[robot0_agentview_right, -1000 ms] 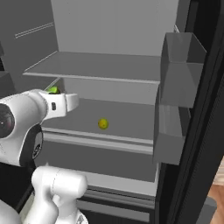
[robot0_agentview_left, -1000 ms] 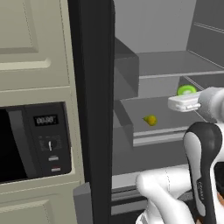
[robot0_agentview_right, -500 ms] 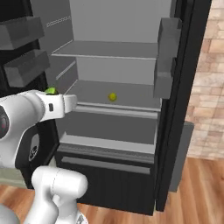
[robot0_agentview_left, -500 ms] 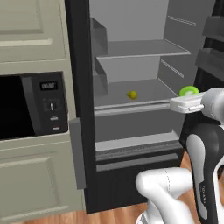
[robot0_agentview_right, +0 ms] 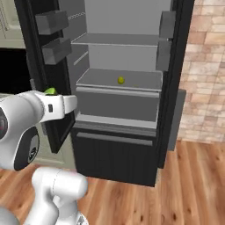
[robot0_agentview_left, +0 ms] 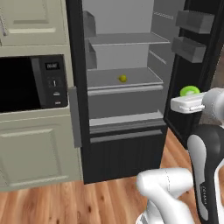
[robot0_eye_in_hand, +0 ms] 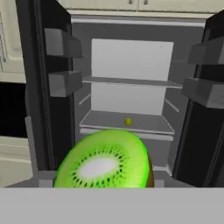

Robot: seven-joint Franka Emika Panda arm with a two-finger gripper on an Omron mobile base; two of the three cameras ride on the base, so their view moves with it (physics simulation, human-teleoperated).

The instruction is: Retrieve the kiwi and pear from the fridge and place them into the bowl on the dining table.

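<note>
The kiwi [robot0_eye_in_hand: 105, 161], a bright-green cut fruit, sits close in the hand view with my gripper [robot0_eye_in_hand: 105, 180] shut on it. From the left base view the kiwi [robot0_agentview_left: 190, 91] pokes up above the gripper [robot0_agentview_left: 183, 104], out in front of the open fridge [robot0_agentview_left: 127, 144]. The right base view has the kiwi [robot0_agentview_right: 50, 91] behind the hand. The pear [robot0_agentview_left: 123, 78], small and yellow, lies on the fridge's middle shelf, and it is in the other views too: pear [robot0_agentview_right: 121, 80], pear [robot0_eye_in_hand: 128, 122]. The bowl and the dining table are out of view.
Both fridge doors stand wide open with grey door bins [robot0_agentview_left: 194, 22] on them. A black microwave [robot0_agentview_left: 26, 83] sits in cream cabinets left of the fridge. A brick wall [robot0_agentview_right: 206, 66] is to the right. Wooden floor [robot0_agentview_right: 184, 184] stretches in front.
The whole picture has shifted: the base has backed away from the fridge, which now looks smaller and farther. The kiwi has stayed in the gripper and the pear on its shelf.
</note>
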